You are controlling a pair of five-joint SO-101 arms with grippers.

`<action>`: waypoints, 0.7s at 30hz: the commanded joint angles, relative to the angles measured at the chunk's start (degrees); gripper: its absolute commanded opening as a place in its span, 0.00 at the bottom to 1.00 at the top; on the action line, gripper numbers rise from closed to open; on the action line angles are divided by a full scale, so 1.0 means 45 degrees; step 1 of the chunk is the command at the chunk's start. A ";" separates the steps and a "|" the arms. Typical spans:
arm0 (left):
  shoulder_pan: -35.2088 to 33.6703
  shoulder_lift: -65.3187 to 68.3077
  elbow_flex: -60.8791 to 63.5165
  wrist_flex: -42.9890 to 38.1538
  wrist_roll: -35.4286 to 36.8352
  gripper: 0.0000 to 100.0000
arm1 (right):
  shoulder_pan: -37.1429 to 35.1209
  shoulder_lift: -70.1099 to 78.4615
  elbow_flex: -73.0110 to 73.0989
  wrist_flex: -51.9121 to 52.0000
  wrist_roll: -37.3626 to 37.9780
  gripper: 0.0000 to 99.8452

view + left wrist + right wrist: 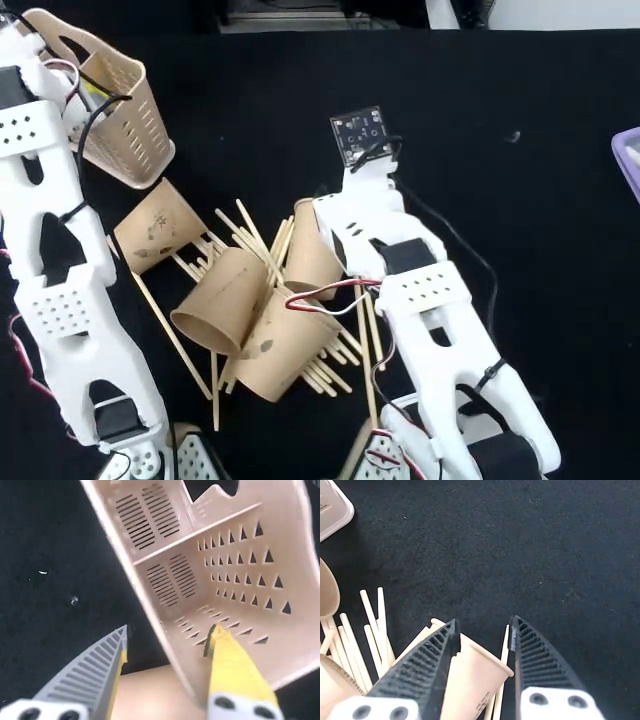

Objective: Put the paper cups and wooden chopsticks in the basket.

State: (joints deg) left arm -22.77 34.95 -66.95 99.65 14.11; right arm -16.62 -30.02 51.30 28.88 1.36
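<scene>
Two arms at the desk (520,260).
Left gripper (167,630) is closing on the basket (240,555) near the desk's far left corner; right gripper (484,625) is open over a paper cup (470,675).

**No writing that can be read**

A thin line of small dark print down the side of the paper cup (472,680), too small to make out. Dark smudges on another cup (158,228) and on a third cup (275,350), not legible as letters or numbers.

The left gripper (168,630) is closing on the rim wall of the tilted basket (235,565), yellow finger (230,665) inside and grey finger (92,672) outside. Black table (45,545) lies beneath.
</scene>
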 commanded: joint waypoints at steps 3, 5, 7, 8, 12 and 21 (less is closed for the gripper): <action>0.0400 -0.0293 -0.0147 0.0215 -0.0020 0.01 | -0.0176 0.0029 -0.0068 -0.0313 -0.0059 0.17; 0.0576 -0.0625 -0.0049 0.0254 -0.0508 0.06 | -0.0176 0.0029 -0.0068 -0.0332 -0.0059 0.17; 0.0850 -0.1153 -0.0147 0.0254 -0.1426 0.03 | -0.0176 0.0029 -0.0068 -0.0332 -0.0059 0.17; 0.1104 -0.1426 -0.0107 0.0254 -0.2149 0.03 | -0.0176 0.0029 -0.0068 -0.0332 -0.0059 0.17; 0.2159 -0.2598 0.0147 0.0274 -0.4708 0.03 | -0.0137 -0.0049 -0.0068 -0.0293 -0.0059 0.17; 0.4288 -0.4904 0.2784 0.0274 -0.6681 0.03 | 0.0801 -0.1709 -0.1221 0.1641 -0.0117 0.17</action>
State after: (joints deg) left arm -6.59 18.86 -56.31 100.70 -14.11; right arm -16.09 -31.69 51.21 31.60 1.36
